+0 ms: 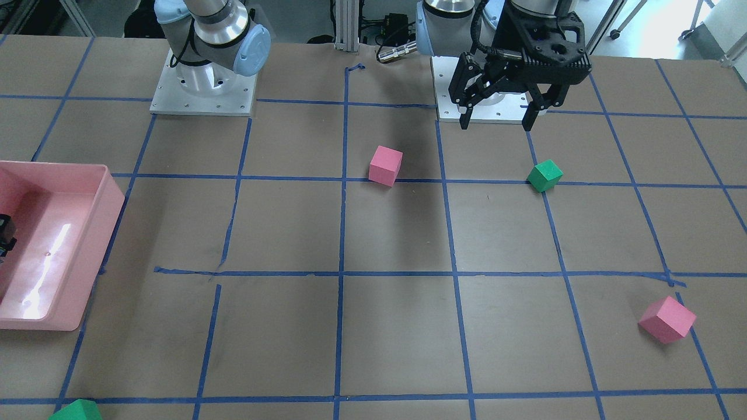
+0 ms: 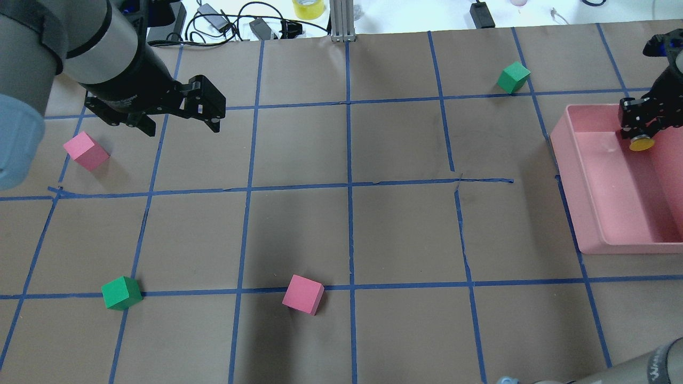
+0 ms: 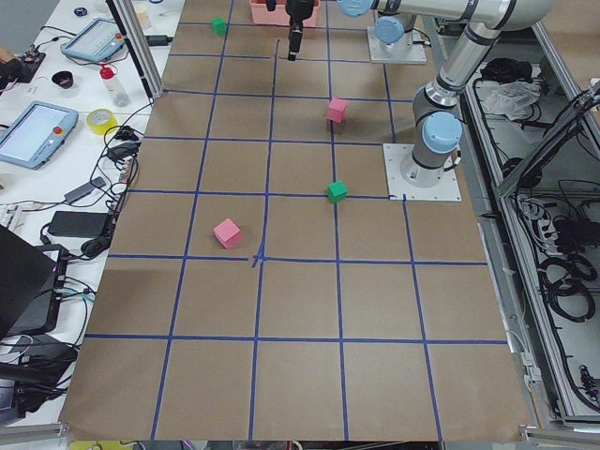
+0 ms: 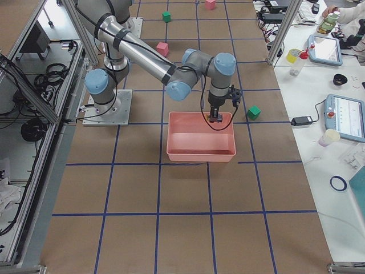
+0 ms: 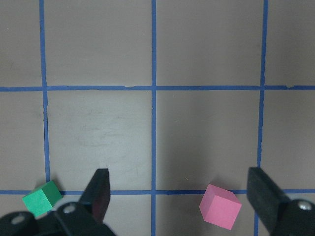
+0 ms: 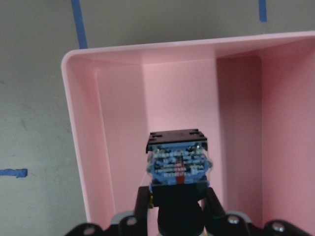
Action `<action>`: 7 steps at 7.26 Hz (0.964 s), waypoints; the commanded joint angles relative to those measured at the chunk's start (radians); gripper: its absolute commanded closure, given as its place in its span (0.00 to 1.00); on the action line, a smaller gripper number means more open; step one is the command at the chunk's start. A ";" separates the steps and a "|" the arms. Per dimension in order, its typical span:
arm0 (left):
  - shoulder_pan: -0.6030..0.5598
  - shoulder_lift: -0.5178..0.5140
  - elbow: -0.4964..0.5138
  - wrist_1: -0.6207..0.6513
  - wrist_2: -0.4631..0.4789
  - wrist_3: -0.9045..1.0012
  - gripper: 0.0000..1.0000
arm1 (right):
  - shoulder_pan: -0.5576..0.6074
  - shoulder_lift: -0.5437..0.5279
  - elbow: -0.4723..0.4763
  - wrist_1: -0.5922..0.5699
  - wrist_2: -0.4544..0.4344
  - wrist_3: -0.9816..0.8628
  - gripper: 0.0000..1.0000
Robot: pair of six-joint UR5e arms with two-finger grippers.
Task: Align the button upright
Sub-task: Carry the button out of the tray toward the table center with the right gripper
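Observation:
The button (image 2: 642,143) shows its yellow cap just below my right gripper (image 2: 640,125), which is shut on it above the far end of the pink bin (image 2: 571,186). In the right wrist view the button (image 6: 177,162) lies between the fingers (image 6: 212,204), its grey-blue base block pointing away from the camera over the bin's floor (image 6: 162,98). My left gripper (image 2: 179,124) is open and empty, hovering above the table; it also shows in the front view (image 1: 497,122) and in the left wrist view (image 5: 179,189).
Two pink cubes (image 2: 85,151) (image 2: 303,294) and two green cubes (image 2: 121,293) (image 2: 514,77) lie scattered on the brown, blue-taped table. Cables and a yellow tape roll (image 2: 307,8) sit beyond the far edge.

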 commanded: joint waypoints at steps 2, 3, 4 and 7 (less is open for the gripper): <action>0.000 0.000 0.000 0.000 0.000 0.000 0.00 | 0.119 -0.033 -0.070 0.075 -0.037 0.032 1.00; 0.000 0.000 0.000 0.000 0.000 0.000 0.00 | 0.197 -0.034 -0.075 0.075 -0.028 0.108 1.00; 0.000 0.000 0.000 0.000 0.001 0.000 0.00 | 0.301 -0.030 -0.076 0.071 -0.025 0.221 1.00; 0.000 0.000 0.000 0.000 0.000 0.000 0.00 | 0.556 0.071 -0.154 0.034 0.024 0.475 1.00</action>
